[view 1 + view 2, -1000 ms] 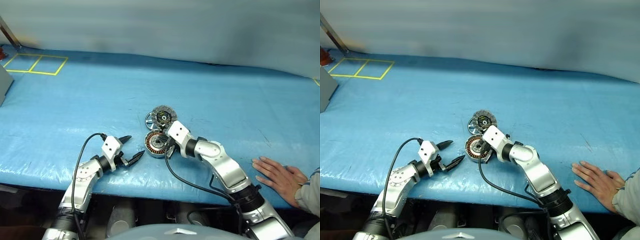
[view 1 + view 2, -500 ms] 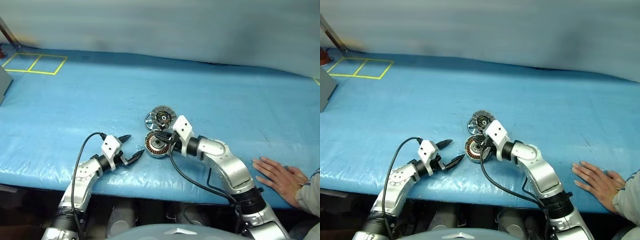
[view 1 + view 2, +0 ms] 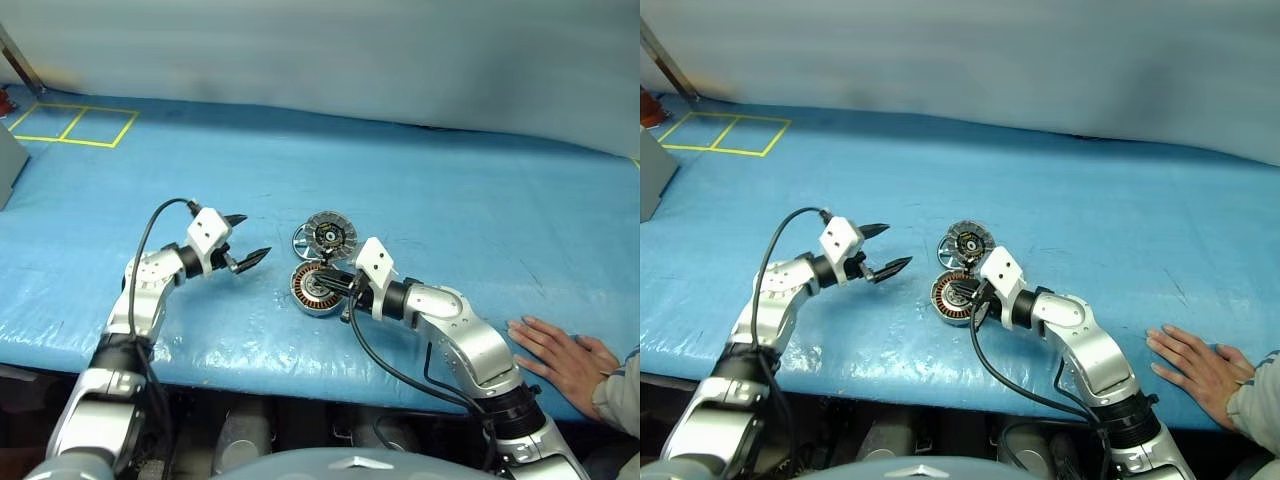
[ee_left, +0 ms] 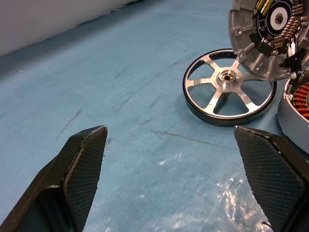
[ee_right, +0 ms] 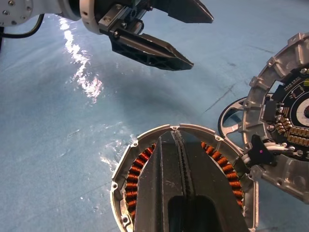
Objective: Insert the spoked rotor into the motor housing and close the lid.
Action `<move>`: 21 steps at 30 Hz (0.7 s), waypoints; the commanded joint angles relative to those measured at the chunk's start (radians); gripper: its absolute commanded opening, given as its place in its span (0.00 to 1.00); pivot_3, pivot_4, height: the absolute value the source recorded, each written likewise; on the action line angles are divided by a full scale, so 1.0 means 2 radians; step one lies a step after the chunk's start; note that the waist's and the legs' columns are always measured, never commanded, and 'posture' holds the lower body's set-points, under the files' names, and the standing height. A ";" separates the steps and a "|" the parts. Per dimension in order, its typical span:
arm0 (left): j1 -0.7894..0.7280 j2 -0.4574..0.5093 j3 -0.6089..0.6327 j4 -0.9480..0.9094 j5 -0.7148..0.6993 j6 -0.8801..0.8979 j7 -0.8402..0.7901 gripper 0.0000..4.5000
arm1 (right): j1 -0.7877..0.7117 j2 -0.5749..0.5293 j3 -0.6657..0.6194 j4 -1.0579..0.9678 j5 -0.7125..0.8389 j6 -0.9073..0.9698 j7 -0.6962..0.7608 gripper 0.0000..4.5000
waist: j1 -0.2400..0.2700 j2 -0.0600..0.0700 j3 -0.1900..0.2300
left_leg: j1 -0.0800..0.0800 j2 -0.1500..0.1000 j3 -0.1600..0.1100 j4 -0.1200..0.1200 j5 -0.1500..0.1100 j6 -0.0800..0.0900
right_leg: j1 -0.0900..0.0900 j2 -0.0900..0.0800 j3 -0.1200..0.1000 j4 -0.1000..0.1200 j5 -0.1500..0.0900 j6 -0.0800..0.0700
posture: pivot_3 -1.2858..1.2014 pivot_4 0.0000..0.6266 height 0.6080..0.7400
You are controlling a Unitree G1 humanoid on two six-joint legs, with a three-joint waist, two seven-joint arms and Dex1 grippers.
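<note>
With fingers wide apart, the left end effector [image 3: 243, 242] should straddle the spoked rotor [image 4: 228, 86] just ahead, while the right end effector [image 5: 179, 159], fingers pressed together, seemingly steadies the motor housing [image 5: 140, 166].

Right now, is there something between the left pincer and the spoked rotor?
Nothing visible does. The left pincer is open above bare blue table, and the spoked rotor lies flat ahead of it. The raised lid overlaps only the rotor's far edge. The shut right pincer is over the motor housing.

I saw the wheel [image 4: 227, 87] lying behind the cup [image 3: 313, 288], left of the raised lid [image 3: 329, 236] on the table [image 3: 450, 200].
</note>
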State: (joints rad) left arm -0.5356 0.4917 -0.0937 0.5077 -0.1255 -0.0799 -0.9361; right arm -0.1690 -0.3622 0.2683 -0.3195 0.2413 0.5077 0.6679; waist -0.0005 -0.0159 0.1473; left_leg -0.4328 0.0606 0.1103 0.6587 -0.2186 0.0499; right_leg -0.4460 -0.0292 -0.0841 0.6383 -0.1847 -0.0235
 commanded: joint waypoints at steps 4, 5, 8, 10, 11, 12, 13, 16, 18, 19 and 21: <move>-0.127 -0.017 -0.042 0.139 0.035 -0.027 -0.085 0.86 | 0.014 0.008 -0.009 -0.018 -0.004 -0.020 -0.022 0.00 | -0.001 -0.001 0.000 | 0.000 0.000 0.000 0.000 0.000 0.000 | 0.000 0.001 0.000 0.000 0.000 0.000 | 0.52 0.24 1.00; -0.141 -0.019 -0.046 0.157 0.040 -0.031 -0.095 0.86 | 0.016 0.009 -0.009 -0.019 -0.005 -0.021 -0.025 0.00 | -0.001 -0.001 0.001 | 0.000 0.000 0.000 0.000 0.000 0.000 | 0.000 0.001 0.000 0.000 0.000 0.000 | 0.52 0.24 1.00; -0.186 -0.029 -0.071 0.210 0.066 -0.047 -0.132 0.86 | 0.031 0.010 -0.016 -0.026 -0.006 -0.026 -0.040 0.00 | -0.003 -0.001 0.001 | 0.000 0.000 0.000 0.000 0.000 0.000 | 0.000 0.001 0.000 0.001 -0.001 0.001 | 0.52 0.24 1.00; -0.204 -0.034 -0.076 0.237 0.079 -0.062 -0.136 0.86 | 0.036 0.011 -0.018 -0.029 -0.006 -0.028 -0.046 0.00 | -0.004 -0.001 0.001 | 0.000 0.000 -0.001 0.000 0.000 0.000 | 0.000 0.002 0.000 0.002 -0.001 0.002 | 0.52 0.24 1.00; -0.214 -0.037 -0.080 0.250 0.086 -0.068 -0.136 0.86 | 0.040 0.011 -0.019 -0.031 -0.006 -0.029 -0.048 0.00 | -0.005 -0.001 0.001 | 0.000 0.000 -0.001 0.000 0.000 0.000 | 0.000 0.001 0.000 0.002 -0.001 0.002 | 0.52 0.24 1.00; -0.221 -0.040 -0.081 0.261 0.091 -0.073 -0.136 0.86 | 0.042 0.012 -0.019 -0.032 -0.006 -0.030 -0.051 0.00 | -0.005 -0.002 0.001 | 0.000 0.000 -0.001 0.000 0.000 0.000 | 0.000 0.001 0.000 0.002 -0.001 0.002 | 0.52 0.24 1.00; -0.228 -0.043 -0.085 0.273 0.099 -0.080 -0.136 0.86 | 0.045 0.012 -0.019 -0.034 -0.006 -0.031 -0.054 0.00 | -0.005 -0.002 0.001 | 0.000 0.000 -0.001 0.000 0.000 0.000 | 0.000 0.001 0.000 0.002 -0.001 0.002 | 0.52 0.24 1.00; -0.247 -0.053 -0.095 0.302 0.123 -0.098 -0.132 0.86 | 0.053 0.014 -0.021 -0.039 -0.006 -0.033 -0.062 0.00 | -0.005 -0.002 0.001 | 0.000 0.000 -0.002 0.001 0.000 0.000 | 0.000 0.001 0.000 0.002 -0.001 0.002 | 0.52 0.24 1.00; -0.256 -0.063 -0.098 0.319 0.134 -0.105 -0.119 0.86 | 0.058 0.015 -0.022 -0.042 -0.007 -0.035 -0.067 0.00 | -0.005 -0.002 0.001 | 0.000 0.000 -0.002 0.001 0.000 0.000 | 0.000 0.001 0.000 0.002 -0.001 0.002 | 0.52 0.24 1.00; -0.259 -0.067 -0.098 0.325 0.138 -0.109 -0.115 0.86 | 0.060 0.014 -0.022 -0.043 -0.007 -0.035 -0.069 0.00 | -0.005 -0.002 0.001 | 0.000 0.000 -0.002 0.001 0.000 0.000 | 0.000 0.001 0.000 0.002 -0.001 0.002 | 0.52 0.24 1.00; -0.263 -0.074 -0.096 0.334 0.143 -0.112 -0.112 0.86 | 0.062 0.014 -0.023 -0.045 -0.007 -0.036 -0.072 0.00 | -0.004 -0.002 0.001 | -0.001 0.000 -0.002 0.001 0.000 0.000 | 0.000 0.001 0.000 0.002 -0.001 0.002 | 0.52 0.24 1.00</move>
State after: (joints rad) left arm -1.0240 0.3488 -0.2881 1.1664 0.1501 -0.2797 -1.1715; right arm -0.0498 -0.3367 0.2442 -0.3651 0.2267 0.4587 0.5334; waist -0.0093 -0.0200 0.1497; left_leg -0.4346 0.0603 0.1070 0.6617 -0.2191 0.0501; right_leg -0.4466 -0.0264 -0.0833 0.6429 -0.1867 -0.0197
